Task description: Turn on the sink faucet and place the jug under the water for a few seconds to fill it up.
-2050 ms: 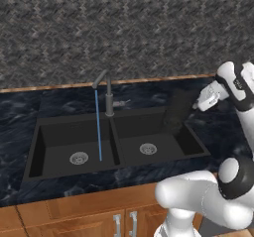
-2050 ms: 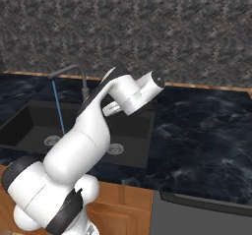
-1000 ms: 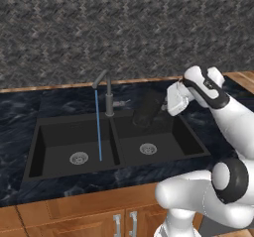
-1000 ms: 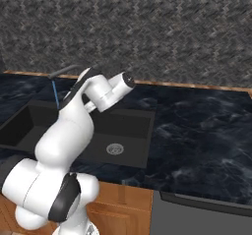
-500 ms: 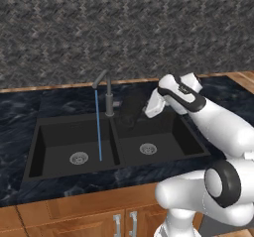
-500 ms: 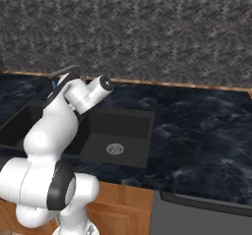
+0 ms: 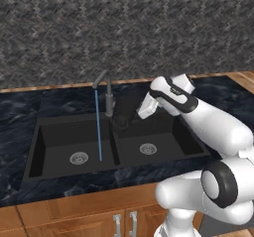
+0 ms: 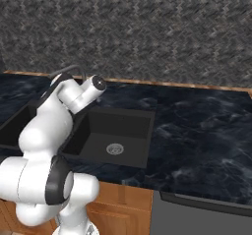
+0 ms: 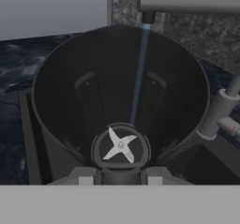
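1. Your sink [image 7: 59,132] sits in the dark surface [image 7: 20,112].
2. The faucet [image 7: 108,94] runs water [image 7: 98,132] into the left basin.
3. Your claw [image 7: 130,118] grips the jug [image 9: 121,92], right of the stream; tilting risks no spill yet.

- In the right base view the arm's white body covers the sink's [image 8: 123,131] left basin and most of the sink faucet [image 8: 74,70].
- The jug [image 9: 121,96] hides the fingertips in the hand view.
- Faucet spout cut off at the hand view's right edge.
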